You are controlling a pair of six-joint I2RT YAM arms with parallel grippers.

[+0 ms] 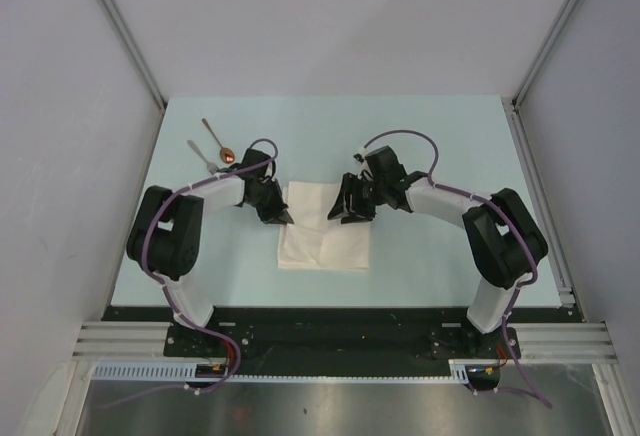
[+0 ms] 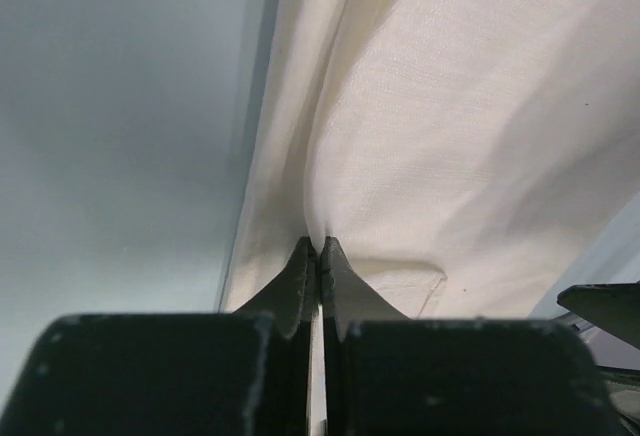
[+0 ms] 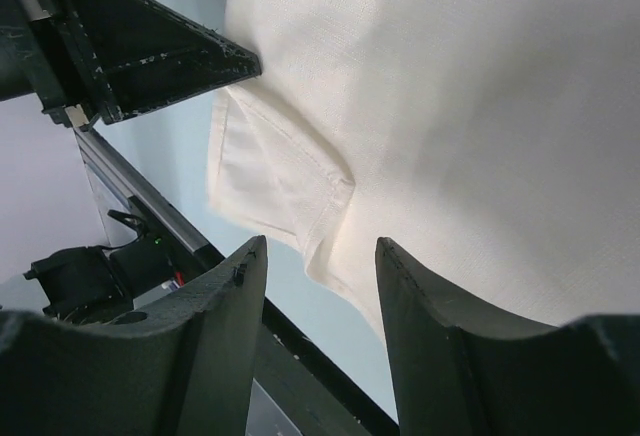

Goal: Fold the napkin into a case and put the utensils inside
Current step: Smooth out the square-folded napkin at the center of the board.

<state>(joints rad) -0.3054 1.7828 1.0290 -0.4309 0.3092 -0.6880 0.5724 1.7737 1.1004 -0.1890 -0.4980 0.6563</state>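
Cream napkin [image 1: 325,236] is lying rightward of the left gripper [image 2: 318,251] pinching its edge; right gripper [image 3: 318,256] is hovering open opposite.

Matt woven cloth napkin [image 2: 450,106]; seemingly metal spoon [image 1: 216,138]

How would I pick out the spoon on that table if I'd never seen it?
Start at the pale blue table and look toward its far left part, just beyond the left arm. Two utensils lie close together there; the spoon is the one on the right. Its shiny copper-orange bowl sets it apart from the all-silver fork beside it.
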